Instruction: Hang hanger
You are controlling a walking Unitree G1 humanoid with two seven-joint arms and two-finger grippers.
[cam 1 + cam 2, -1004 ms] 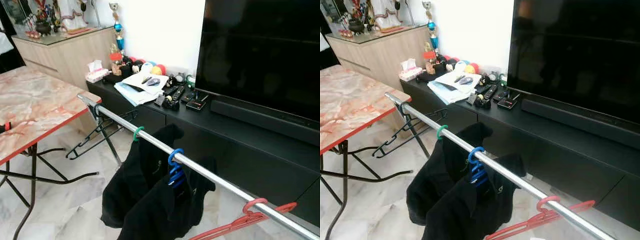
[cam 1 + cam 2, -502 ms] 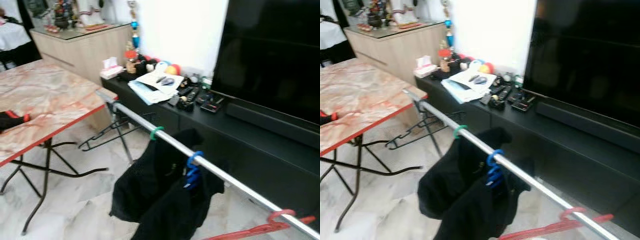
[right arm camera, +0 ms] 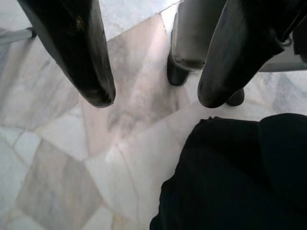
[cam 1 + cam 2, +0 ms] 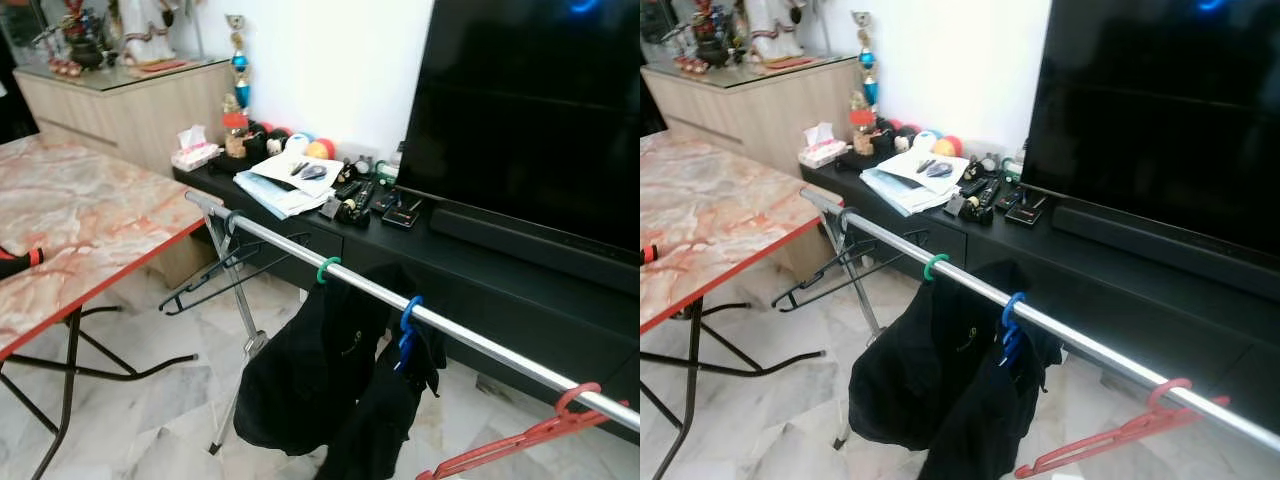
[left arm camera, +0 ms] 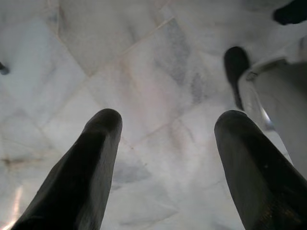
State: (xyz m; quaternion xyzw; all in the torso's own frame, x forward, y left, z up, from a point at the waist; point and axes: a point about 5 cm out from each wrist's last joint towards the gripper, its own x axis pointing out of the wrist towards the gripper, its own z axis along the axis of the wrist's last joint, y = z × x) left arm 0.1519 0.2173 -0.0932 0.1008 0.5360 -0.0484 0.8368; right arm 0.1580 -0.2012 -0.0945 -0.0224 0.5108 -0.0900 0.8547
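A silver rail point(image 4: 480, 342) of a drying rack runs from the table corner down to the right. On it hang a dark empty hanger point(image 4: 215, 272) at the left end, a green hook point(image 4: 327, 269) and a blue hook point(image 4: 408, 318) that each carry a black garment point(image 4: 310, 375), and a red hanger point(image 4: 530, 445) at the right end. My left gripper point(image 5: 168, 124) hangs open over the marble floor, holding nothing. My right gripper point(image 3: 156, 96) is open too, above the floor beside a black cloth point(image 3: 240, 177).
A marble-topped folding table point(image 4: 80, 215) stands at the left, a red and black item point(image 4: 15, 262) lying on it. Behind the rack is a black TV console point(image 4: 520, 285) with papers point(image 4: 285, 185) and remotes, under a large TV point(image 4: 540, 110). A wooden sideboard point(image 4: 130, 100) is at the back left.
The whole picture has shifted, so the camera moved; the rack now sits a little farther off and more to the right. The hangers and garments have kept their places on the rail.
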